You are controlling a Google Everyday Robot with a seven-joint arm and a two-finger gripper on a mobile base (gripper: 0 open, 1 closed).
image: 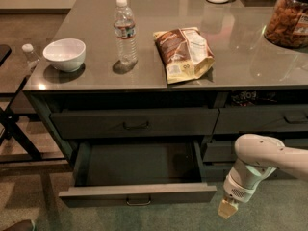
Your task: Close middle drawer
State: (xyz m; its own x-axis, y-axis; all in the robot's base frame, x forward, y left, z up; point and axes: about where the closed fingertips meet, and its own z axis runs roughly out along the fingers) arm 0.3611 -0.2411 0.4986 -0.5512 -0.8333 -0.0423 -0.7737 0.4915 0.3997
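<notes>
Approach step: middle drawer [139, 194] stands pulled out, below the closed upper drawer.
Gripper [227, 209] hangs low, just right of the drawer front, apart from it; its opening cannot be told. Next: likely move before the panel and push inward.

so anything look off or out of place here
Only the middle drawer stands out: pulled far open, while the drawer above is shut. The gripper hangs low beside the open drawer's right corner, not touching.
</notes>
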